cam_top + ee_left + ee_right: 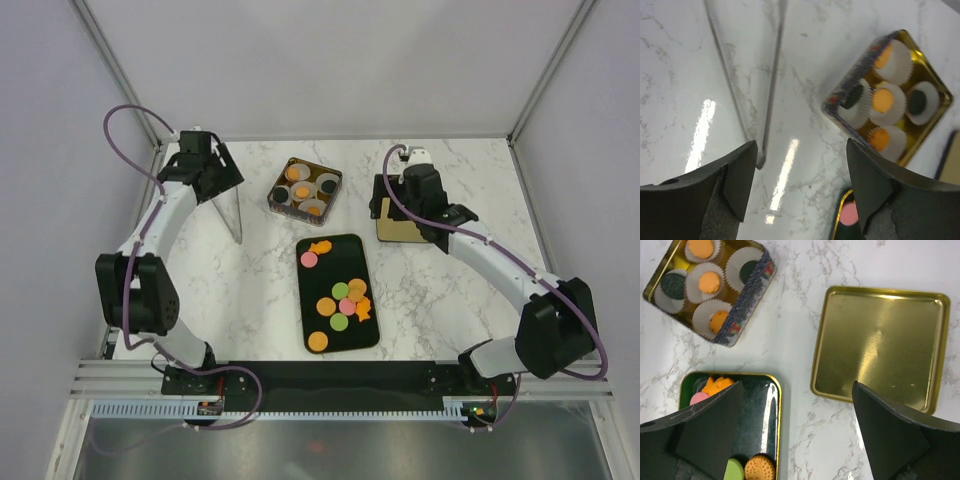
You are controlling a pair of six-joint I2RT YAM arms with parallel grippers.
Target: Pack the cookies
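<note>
On the left, your left tool (802,187) hangs wide and empty over the metal tongs, at the upper left of the top view. Right of it sits the tin (751,300), whose paper cups (902,62) hold orange and dark pieces. The loose cookies (343,297) lie on the black tray (335,262) at the centre, several of them overlapping. Further right, the right tool (800,432) is also spread wide, holding nothing, near the gold lid (880,350).

Watch the overlapping cluster: a pinch there may well lift two cookies or skid one across the glossy tray. The light cups could tip if a finger brushes them.

Only the top view shows the whole tray. The right wrist view shows the lid's bare inside, which the arm partly hides from above.
</note>
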